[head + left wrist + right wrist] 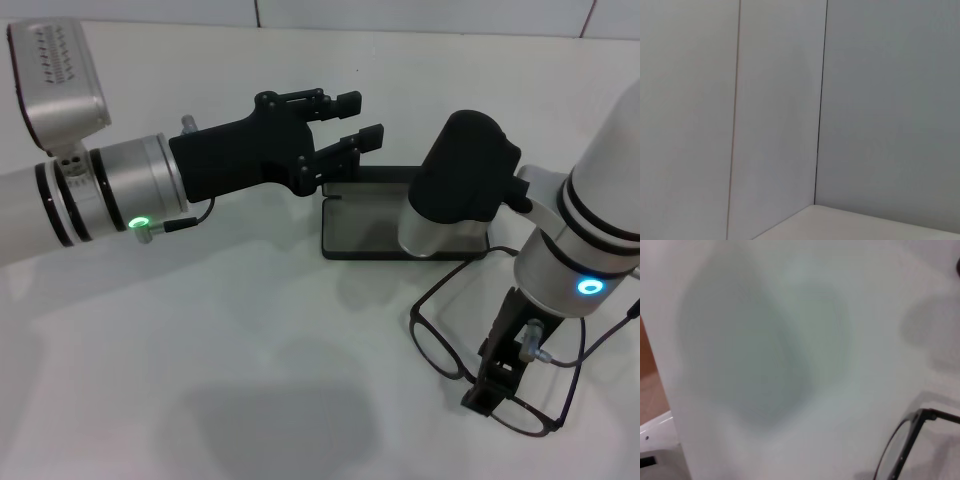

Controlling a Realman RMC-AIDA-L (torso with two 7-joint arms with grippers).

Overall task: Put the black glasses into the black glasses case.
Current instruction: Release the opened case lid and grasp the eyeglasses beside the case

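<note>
The right gripper [492, 392] is reaching down onto the black glasses [470, 375] lying near the open black glasses case [352, 240], its grip impossible to tell, and needing a gentle centred pinch, while the left gripper [352, 122] is hovering spread and empty at the case's lid

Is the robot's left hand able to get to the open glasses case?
Probably yes: the left hand, fingers open, hovers just by the black glasses case, nothing between them. The right hand is down at the black glasses.
</note>
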